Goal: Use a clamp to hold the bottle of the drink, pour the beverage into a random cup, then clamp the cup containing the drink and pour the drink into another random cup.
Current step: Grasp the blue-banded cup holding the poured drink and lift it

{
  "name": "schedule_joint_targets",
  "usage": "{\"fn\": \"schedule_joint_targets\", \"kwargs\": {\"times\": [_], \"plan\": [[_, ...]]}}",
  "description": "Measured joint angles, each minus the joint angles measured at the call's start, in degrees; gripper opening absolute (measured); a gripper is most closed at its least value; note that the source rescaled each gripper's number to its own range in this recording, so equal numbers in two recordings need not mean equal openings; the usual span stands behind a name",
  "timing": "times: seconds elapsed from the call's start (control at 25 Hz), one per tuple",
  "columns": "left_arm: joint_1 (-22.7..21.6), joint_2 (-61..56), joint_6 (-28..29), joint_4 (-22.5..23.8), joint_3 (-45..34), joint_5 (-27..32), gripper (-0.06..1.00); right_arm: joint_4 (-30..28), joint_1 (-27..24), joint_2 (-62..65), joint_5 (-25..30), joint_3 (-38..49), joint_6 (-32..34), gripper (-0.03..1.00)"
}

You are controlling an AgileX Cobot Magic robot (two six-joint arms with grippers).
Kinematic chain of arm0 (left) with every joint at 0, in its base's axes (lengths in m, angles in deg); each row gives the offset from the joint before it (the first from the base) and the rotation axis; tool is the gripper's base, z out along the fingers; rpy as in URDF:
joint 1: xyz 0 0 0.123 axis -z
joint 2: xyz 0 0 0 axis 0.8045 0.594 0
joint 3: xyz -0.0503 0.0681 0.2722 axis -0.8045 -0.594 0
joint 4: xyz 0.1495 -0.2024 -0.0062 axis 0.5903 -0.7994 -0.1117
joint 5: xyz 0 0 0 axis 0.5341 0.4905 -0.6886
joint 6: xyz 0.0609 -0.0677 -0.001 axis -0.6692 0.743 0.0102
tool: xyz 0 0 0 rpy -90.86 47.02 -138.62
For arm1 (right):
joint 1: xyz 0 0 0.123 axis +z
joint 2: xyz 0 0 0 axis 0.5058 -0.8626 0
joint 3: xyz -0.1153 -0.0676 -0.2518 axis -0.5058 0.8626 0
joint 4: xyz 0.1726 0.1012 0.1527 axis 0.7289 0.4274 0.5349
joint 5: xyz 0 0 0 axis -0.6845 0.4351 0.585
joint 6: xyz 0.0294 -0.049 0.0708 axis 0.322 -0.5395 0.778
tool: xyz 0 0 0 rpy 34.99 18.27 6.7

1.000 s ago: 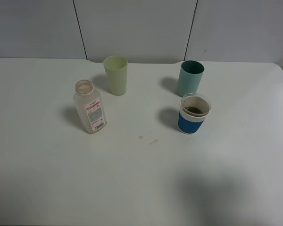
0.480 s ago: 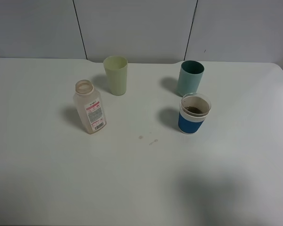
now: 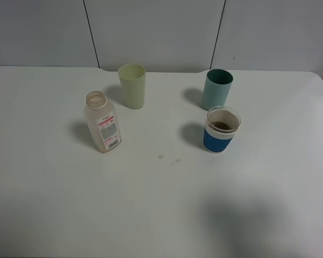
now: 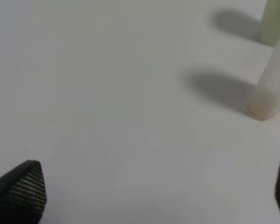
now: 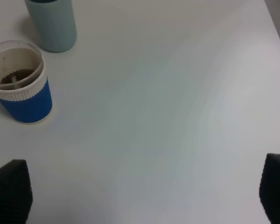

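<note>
A clear uncapped bottle point(image 3: 102, 122) with a red and white label stands upright at left centre of the white table point(image 3: 70, 204); its base shows in the left wrist view point(image 4: 269, 81). A pale green cup point(image 3: 132, 86) stands behind it, also in the left wrist view point(image 4: 276, 23). A teal cup point(image 3: 217, 88) stands at the back right, and a blue-sleeved cup point(image 3: 222, 130) holding a little dark drink stands in front of it; both show in the right wrist view: blue-sleeved cup point(image 5: 19, 84), teal cup point(image 5: 53, 23). My left gripper point(image 4: 154, 186) and right gripper point(image 5: 140, 189) are open, empty, and away from everything.
A few small drops point(image 3: 169, 159) lie on the table between the bottle and the blue-sleeved cup. A dim shadow point(image 3: 242, 215) falls on the table at the front right. The table's right edge point(image 5: 279, 28) shows in the right wrist view.
</note>
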Motion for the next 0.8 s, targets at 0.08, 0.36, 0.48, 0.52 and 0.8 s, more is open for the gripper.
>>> {"fn": "schedule_joint_targets", "kwargs": {"times": [0.08, 0.36, 0.48, 0.52, 0.8], "plan": [[0.0, 0.0, 0.0, 0.0, 0.0, 0.0, 1.0, 0.0, 0.0, 0.0, 0.0, 0.0, 0.0, 0.92], [0.0, 0.0, 0.0, 0.0, 0.0, 0.0, 1.0, -0.05, 0.0, 0.0, 0.0, 0.0, 0.0, 0.92], [0.0, 0.0, 0.0, 0.0, 0.0, 0.0, 1.0, -0.14, 0.0, 0.0, 0.0, 0.0, 0.0, 0.92], [0.0, 0.0, 0.0, 0.0, 0.0, 0.0, 1.0, -0.14, 0.0, 0.0, 0.0, 0.0, 0.0, 0.92], [0.0, 0.0, 0.0, 0.0, 0.0, 0.0, 1.0, -0.14, 0.0, 0.0, 0.0, 0.0, 0.0, 0.92]]}}
